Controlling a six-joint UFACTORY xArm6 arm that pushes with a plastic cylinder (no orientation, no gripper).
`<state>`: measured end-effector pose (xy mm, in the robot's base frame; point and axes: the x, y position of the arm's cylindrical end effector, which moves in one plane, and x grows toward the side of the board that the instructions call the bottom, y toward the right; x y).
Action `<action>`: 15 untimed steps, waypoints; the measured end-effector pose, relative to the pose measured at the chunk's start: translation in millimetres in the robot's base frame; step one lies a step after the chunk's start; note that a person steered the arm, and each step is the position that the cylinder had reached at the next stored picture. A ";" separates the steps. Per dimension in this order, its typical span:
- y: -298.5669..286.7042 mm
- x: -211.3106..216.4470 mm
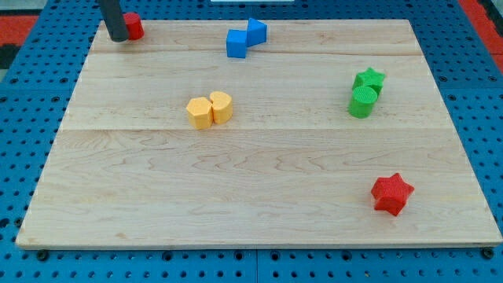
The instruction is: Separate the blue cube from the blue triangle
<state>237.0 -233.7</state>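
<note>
Rod: enters at the view's top left, roughly upright; my tip (119,37) touches a red block (134,26) on the rod's right. No jaws; nothing held. Blue cube (236,44) and blue triangle (256,31): touching, top centre of table (259,196), well apart from tip.

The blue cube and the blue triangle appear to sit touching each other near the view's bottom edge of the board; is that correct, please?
Not quite: the blue cube and the blue triangle do sit touching, but near the view's top edge, as the camera view shows.
</note>
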 end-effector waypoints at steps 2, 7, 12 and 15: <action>5.3 0.9; 202.8 -43.8; 309.4 41.3; 131.9 14.0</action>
<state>251.0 -101.8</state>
